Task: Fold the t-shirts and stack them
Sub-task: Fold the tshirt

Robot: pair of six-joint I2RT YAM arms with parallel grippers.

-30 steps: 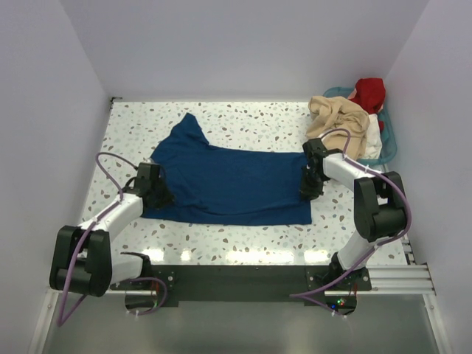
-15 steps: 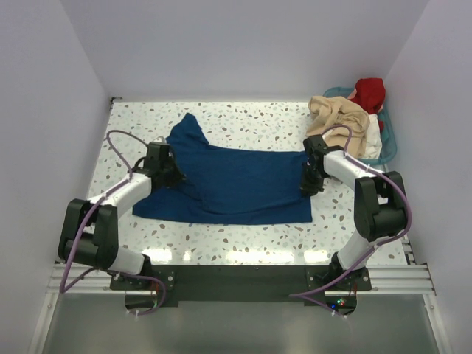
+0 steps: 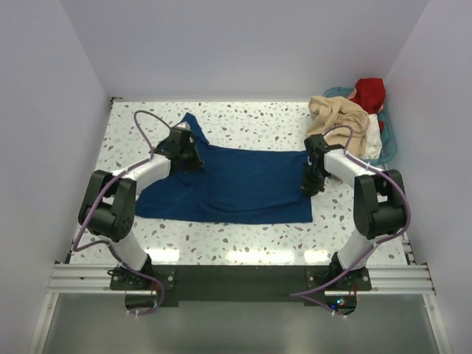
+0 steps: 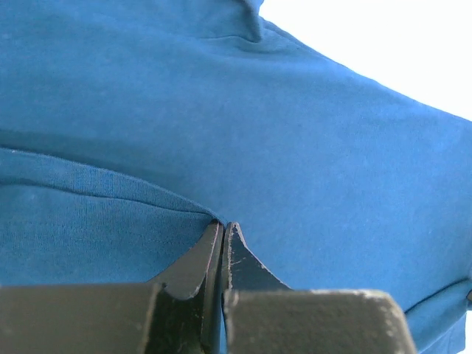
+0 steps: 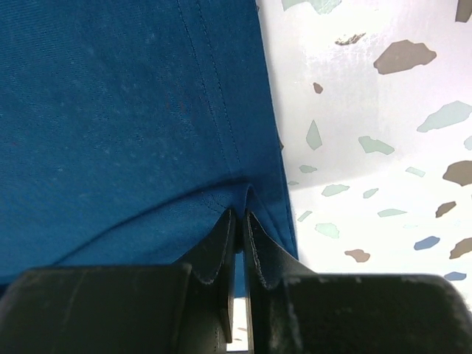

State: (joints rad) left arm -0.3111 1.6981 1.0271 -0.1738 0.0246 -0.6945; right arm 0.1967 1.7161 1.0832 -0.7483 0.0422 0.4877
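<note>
- I'm seeing the navy t-shirt (image 3: 243, 184) lying spread at the centre of the frame.
- My left gripper (image 3: 189, 153) is pinching its upper-left cloth.
- My right gripper (image 3: 310, 183) is clamping its right hem.

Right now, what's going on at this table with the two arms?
Two robot arms are working on a navy t-shirt spread out on the speckled table. The left gripper is shut on the cloth near the sleeve at the shirt's far left. The right gripper pinches the hem at the shirt's right edge. The shirt lies mostly flat, not yet folded. A beige shirt, a red shirt and a white shirt are heaped in and over the teal basket at the far right corner.
</note>
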